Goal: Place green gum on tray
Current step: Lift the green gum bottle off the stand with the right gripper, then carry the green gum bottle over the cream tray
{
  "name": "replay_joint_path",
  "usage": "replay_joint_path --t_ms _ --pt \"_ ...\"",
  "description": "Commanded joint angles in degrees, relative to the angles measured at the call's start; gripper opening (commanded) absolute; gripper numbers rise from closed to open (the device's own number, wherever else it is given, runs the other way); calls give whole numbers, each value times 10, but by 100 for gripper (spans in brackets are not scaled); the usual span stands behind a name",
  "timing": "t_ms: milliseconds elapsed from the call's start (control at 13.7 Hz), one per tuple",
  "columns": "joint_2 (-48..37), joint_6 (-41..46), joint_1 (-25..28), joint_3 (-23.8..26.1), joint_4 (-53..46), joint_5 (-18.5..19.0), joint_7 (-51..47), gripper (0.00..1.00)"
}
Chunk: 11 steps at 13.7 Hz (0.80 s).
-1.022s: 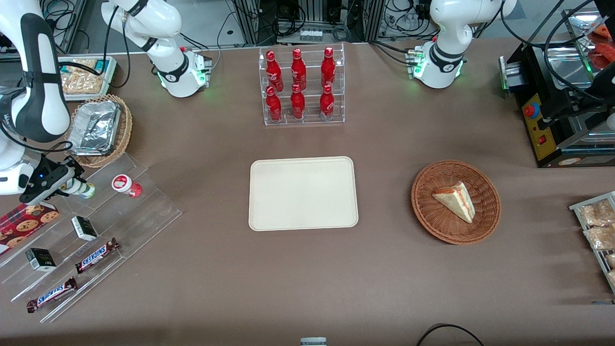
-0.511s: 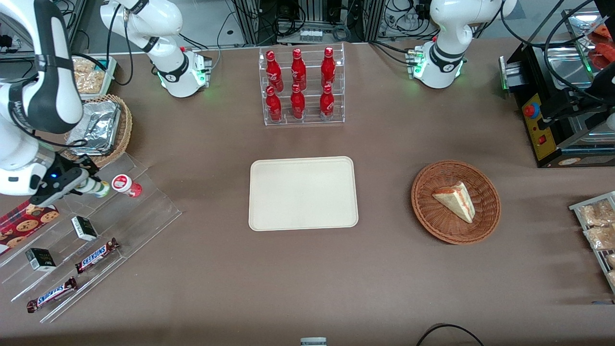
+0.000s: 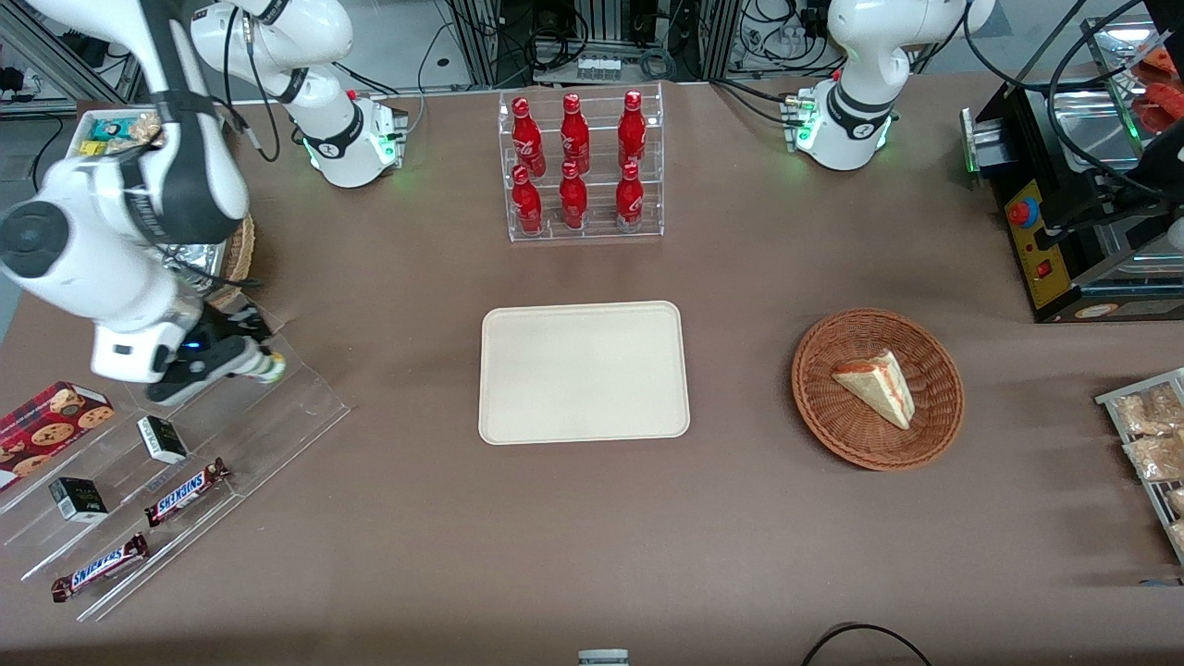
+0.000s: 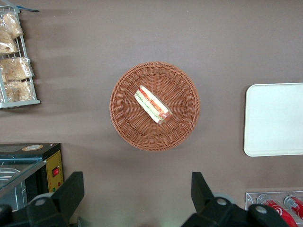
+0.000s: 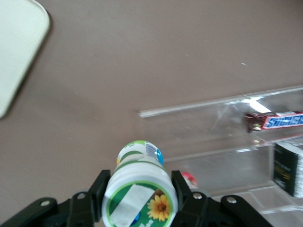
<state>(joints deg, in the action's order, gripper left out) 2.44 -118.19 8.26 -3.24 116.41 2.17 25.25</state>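
Over brown tabletop [image 3: 416, 518], gripper [image 5: 138, 198] clamps white, green-lidded green gum [image 5: 138, 187].

Brown table [image 3: 758, 555] carries tray [image 3: 584, 372], bottle rack [image 3: 581, 166], wicker basket [image 3: 877, 388] w/ sandwich, stepped acrylic stand [image 3: 185, 444]; gripper [image 3: 242, 356] above stand.

Bare table between hand [image 3: 242, 363] and tray [image 3: 584, 372], seemingly unobstructed

A robotics lab staged as a snack shop: brown-covered table [image 3: 592, 518], acrylic rack of red cola bottles [image 3: 578, 166], stepped stand with Snickers bars [image 3: 185, 488], cables and equipment racks at the table's edge.
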Motion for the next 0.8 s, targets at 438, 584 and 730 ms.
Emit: replay_joint_path --t_ms 438,584,730 --pt "100 16 174 -5 -73 -10 -318 0" --pt "127 15 198 -4 -91 -12 -378 0" --pt "158 11 228 -4 -119 -21 -436 0"
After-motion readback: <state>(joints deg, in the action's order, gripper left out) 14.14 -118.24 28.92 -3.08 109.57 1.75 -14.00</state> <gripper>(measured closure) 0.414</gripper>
